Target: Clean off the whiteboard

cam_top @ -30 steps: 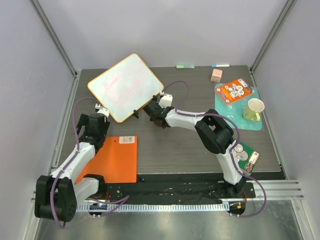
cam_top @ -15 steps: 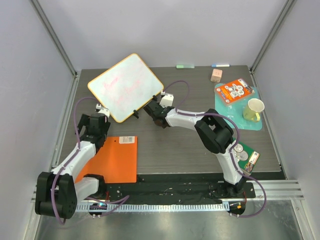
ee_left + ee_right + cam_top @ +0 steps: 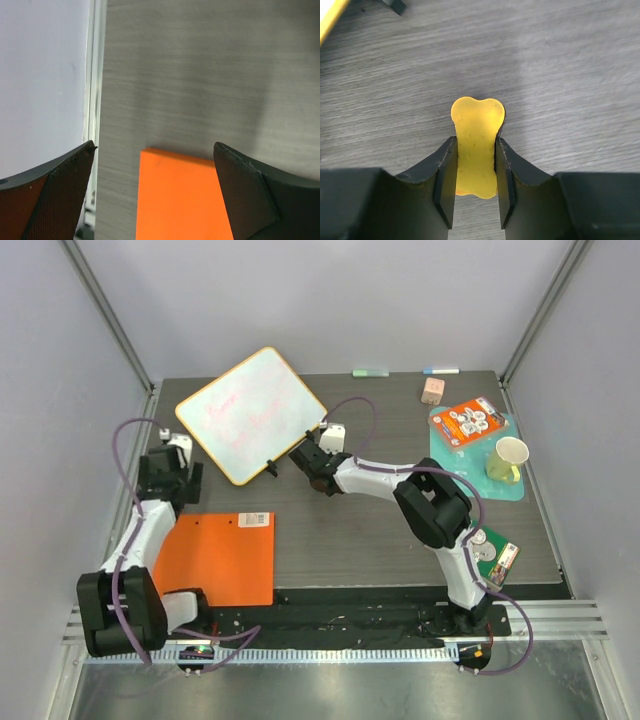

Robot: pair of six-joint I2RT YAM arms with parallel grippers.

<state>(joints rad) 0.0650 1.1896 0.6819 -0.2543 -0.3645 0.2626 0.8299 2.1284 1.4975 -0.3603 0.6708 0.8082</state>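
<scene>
The left fingers (image 3: 170, 462) are held wide apart above the table (image 3: 340, 530), an orange sheet (image 3: 182, 195) showing between them. The whiteboard (image 3: 250, 412) is found just left of the right fingers (image 3: 303, 454), which are closed on a yellow bone-shaped piece (image 3: 476, 145).

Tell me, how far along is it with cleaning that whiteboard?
Nothing wiped yet: the whiteboard carries pink marks. In hand: the right gripper clamps a yellow bone-shaped piece, likely the wiper. To do: all the erasing; the left gripper is open, moving.
</scene>
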